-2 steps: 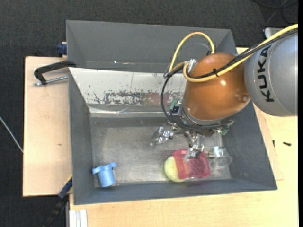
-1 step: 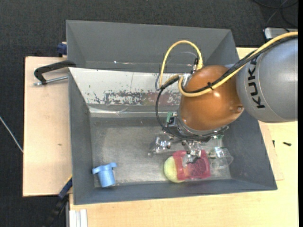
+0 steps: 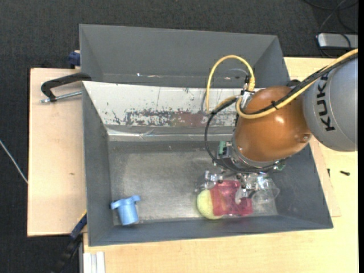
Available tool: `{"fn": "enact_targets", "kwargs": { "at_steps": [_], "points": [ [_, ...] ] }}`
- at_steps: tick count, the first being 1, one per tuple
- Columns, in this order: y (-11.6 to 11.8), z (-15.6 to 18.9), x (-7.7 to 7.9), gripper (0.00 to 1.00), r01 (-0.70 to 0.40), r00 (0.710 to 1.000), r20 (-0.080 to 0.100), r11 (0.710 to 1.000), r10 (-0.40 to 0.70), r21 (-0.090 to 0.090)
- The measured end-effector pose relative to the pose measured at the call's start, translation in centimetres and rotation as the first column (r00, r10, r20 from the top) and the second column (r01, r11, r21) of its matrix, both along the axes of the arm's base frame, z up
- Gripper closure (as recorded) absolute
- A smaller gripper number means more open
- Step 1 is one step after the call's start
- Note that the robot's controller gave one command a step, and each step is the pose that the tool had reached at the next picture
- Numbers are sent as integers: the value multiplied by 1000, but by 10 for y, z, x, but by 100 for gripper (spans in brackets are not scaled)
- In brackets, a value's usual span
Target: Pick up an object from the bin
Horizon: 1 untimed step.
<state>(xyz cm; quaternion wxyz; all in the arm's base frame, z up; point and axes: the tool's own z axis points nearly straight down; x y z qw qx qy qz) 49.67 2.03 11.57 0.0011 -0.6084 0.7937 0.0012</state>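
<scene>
My gripper (image 3: 239,187) hangs low over the bin's front right part, under the orange cover. Directly beneath it lies a pink-red soft piece (image 3: 227,202), with a yellow-green ball (image 3: 205,205) pressed against its left side. A clear plastic thing (image 3: 266,191) lies just right of the gripper. The gripper's metal tips reach down to the pink piece's top edge; I cannot make out whether anything is between them.
A light blue plastic fitting (image 3: 126,210) stands at the bin's front left, well away from the gripper. The arm comes in from the right, and its orange cover with yellow and black cables hides the right rear of the bin floor.
</scene>
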Motion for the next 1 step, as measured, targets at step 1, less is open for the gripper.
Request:
{"fn": "enact_targets", "kwargs": {
  "at_steps": [1],
  "points": [
    [-64, -5, 14, 100, -190, 982, 3, 982, 190, -1]
  ]
}}
